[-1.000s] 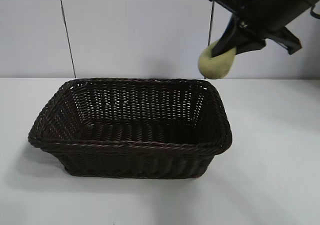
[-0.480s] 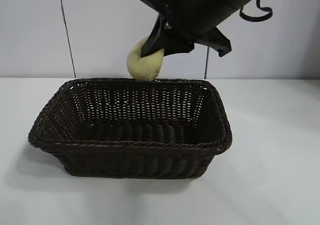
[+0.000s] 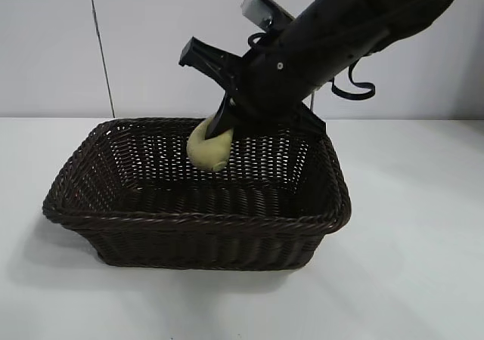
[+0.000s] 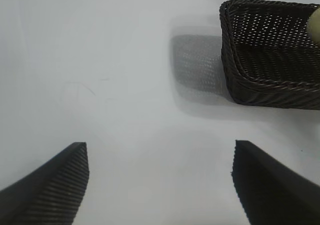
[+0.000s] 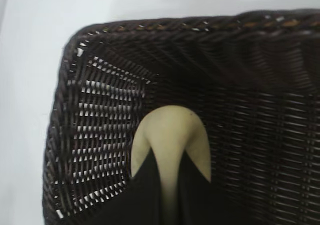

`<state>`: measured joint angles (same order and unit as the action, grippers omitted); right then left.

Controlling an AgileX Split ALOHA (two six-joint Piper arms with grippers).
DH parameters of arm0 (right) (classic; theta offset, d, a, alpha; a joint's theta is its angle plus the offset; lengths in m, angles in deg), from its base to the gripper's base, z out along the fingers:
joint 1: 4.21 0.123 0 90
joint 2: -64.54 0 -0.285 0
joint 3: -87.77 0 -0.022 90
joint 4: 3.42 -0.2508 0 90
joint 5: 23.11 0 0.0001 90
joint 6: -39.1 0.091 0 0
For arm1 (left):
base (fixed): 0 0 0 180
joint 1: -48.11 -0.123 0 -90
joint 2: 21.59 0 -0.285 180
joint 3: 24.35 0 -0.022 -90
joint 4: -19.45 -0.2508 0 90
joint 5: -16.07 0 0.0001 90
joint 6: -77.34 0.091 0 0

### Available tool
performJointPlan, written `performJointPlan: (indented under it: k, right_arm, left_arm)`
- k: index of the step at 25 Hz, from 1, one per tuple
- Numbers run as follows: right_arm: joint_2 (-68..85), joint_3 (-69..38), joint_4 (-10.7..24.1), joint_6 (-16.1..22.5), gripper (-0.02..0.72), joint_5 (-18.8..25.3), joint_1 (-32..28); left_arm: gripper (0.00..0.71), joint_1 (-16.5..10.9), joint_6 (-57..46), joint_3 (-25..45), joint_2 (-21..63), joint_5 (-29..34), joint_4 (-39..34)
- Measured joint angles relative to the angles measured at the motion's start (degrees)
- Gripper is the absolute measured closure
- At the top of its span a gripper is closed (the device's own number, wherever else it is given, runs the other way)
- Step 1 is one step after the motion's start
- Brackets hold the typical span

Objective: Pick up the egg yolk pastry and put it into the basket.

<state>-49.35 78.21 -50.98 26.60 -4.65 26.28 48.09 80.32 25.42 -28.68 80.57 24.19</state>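
The pale yellow egg yolk pastry (image 3: 209,149) hangs inside the dark woven basket (image 3: 197,221), near its far wall and above the floor. My right gripper (image 3: 221,133) is shut on it, reaching down from the upper right. In the right wrist view the pastry (image 5: 170,130) bulges out past the two black fingers (image 5: 142,185) that squeeze it, over a corner of the basket (image 5: 100,110). My left gripper (image 4: 160,152) stands open over bare table, well away from the basket (image 4: 260,90). A sliver of the pastry (image 4: 315,24) shows there at the frame's edge.
The basket stands on a white table (image 3: 408,264) before a pale wall. A thin dark cable (image 3: 100,45) runs down the wall behind the basket's left end.
The right arm has carried the pastry leftward from beyond the basket's right end and then down below the rim into the basket. The basket has stayed put.
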Motion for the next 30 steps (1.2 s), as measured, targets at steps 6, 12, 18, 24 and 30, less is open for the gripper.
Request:
performJointPlan:
  k: [6,12,18,24,30]
  right_arm:
    - [0.0,0.0,0.01,0.06,0.482,0.17,0.0]
    - [0.0,0.0,0.01,0.06,0.154,0.75,0.0]
    - [0.0,0.89,0.79,0.06,0.132,5.06,0.0]
    - [0.0,8.22,6.62,1.52,0.129,13.96,0.0]
    - [0.0,15.68,20.5,11.26,0.129,23.36,-1.75]
  left_arm:
    - [0.139,0.0,0.0,0.0,0.0,0.0,0.0]
    - [0.139,0.0,0.0,0.0,0.0,0.0,0.0]
    - [0.139,0.0,0.0,0.0,0.0,0.0,0.0]
    - [0.139,0.0,0.0,0.0,0.0,0.0,0.0]
    - [0.139,0.0,0.0,0.0,0.0,0.0,0.0]
